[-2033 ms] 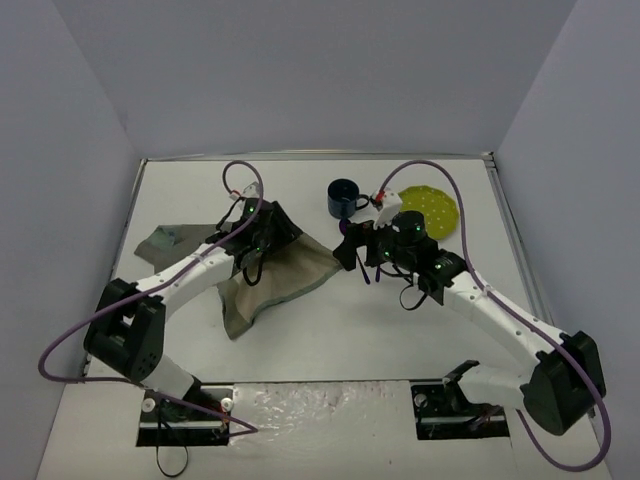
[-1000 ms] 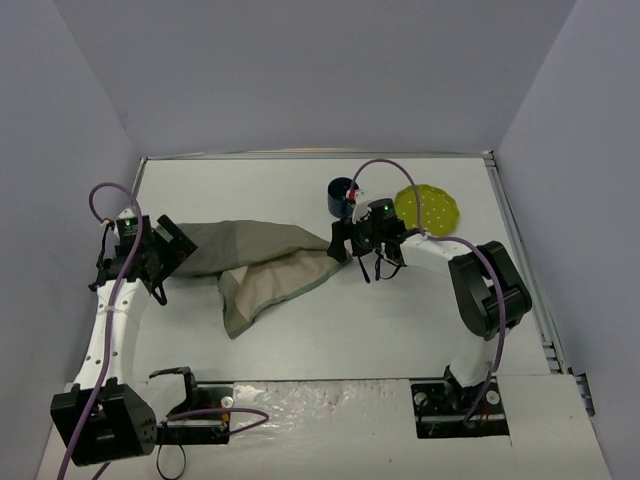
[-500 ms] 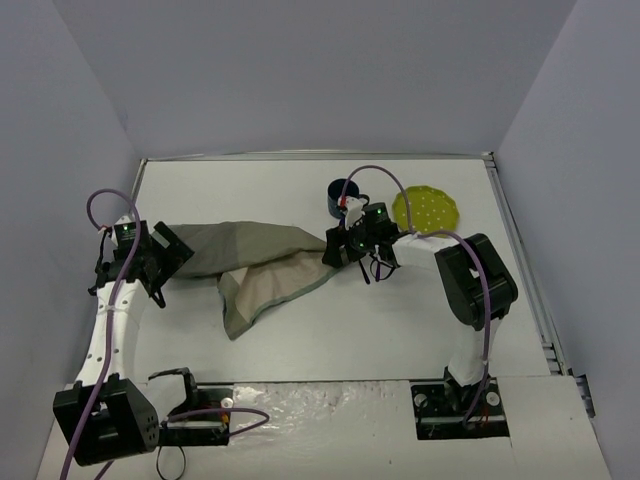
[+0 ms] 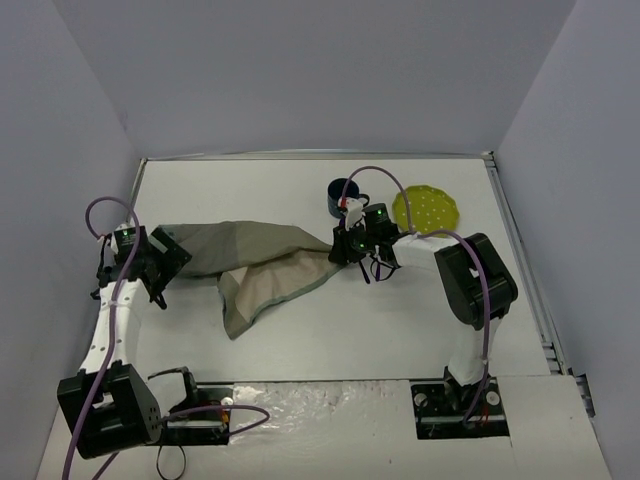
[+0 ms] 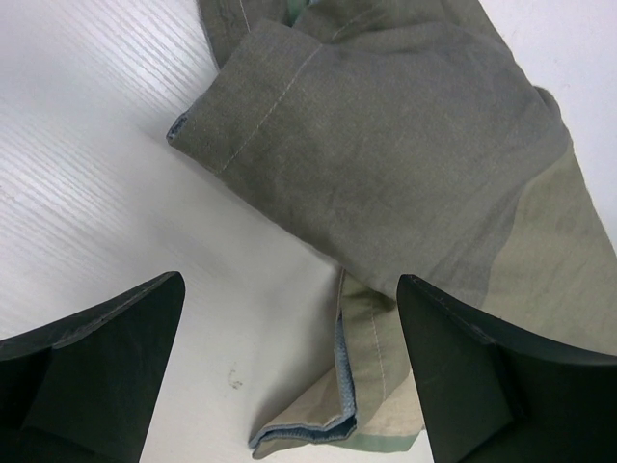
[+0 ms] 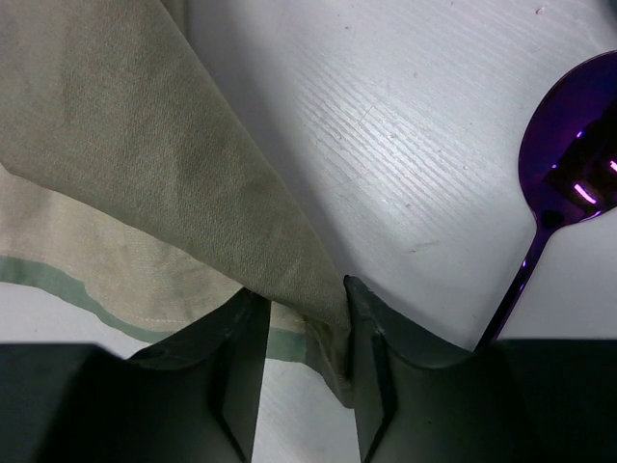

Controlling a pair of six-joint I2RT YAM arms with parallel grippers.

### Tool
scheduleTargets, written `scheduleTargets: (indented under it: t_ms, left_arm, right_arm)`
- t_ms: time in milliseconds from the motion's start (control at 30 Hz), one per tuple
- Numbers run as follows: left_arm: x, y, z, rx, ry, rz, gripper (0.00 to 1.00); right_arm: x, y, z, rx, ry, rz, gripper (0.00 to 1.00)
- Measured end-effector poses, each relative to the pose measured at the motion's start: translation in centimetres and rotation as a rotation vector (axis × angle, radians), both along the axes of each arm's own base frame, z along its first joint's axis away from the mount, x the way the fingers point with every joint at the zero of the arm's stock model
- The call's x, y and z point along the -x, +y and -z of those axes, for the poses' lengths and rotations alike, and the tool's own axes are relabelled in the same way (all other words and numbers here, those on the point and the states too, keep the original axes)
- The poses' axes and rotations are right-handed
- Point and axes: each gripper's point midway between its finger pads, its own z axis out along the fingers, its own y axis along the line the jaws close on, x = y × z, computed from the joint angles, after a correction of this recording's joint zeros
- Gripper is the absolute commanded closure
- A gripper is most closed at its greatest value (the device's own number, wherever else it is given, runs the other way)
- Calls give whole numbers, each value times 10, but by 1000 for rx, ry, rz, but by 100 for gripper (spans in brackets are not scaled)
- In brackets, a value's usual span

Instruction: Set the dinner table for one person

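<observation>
On the white dinner table (image 4: 400, 320) lies a grey-green placemat (image 4: 260, 262), partly folded over itself. My left gripper (image 4: 172, 256) hovers open at its left end. In the left wrist view the doubled cloth (image 5: 405, 125) and a folded corner lie ahead of the left gripper (image 5: 289, 289), with nothing between the fingers. My right gripper (image 4: 340, 247) is at the cloth's right corner. In the right wrist view the jaws of the right gripper (image 6: 304, 299) are drawn in close on a raised fold of the placemat (image 6: 116, 145).
A dark blue cup (image 4: 340, 193) stands just behind the right gripper, and a yellow-green plate (image 4: 427, 209) lies to its right. A purple spoon (image 6: 564, 174) lies on the table beside the right fingers, also in the top view as the spoon (image 4: 367, 272). Walls surround the table.
The right jaws have closed in on the placemat's right corner. The left arm moved left from the cloth's middle to its left end and now stands open, shifted slightly back.
</observation>
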Motion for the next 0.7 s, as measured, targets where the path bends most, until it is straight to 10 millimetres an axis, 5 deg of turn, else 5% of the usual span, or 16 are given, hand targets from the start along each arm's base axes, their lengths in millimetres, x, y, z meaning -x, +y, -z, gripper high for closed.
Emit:
scheduleTargets:
  t_ms: [200,400,700]
  left_arm:
    - [-2,18,29,52,2,-102,13]
    - [-14,31,55,122,-41,-175,13]
    - [-48,48,37,130,-226,-189,16]
  right_arm:
    - [0,1,-1,-7,6,5,96]
    - [1,2,-1,-16,16,13,100]
    - [2,4,-2,-23,19,3,100]
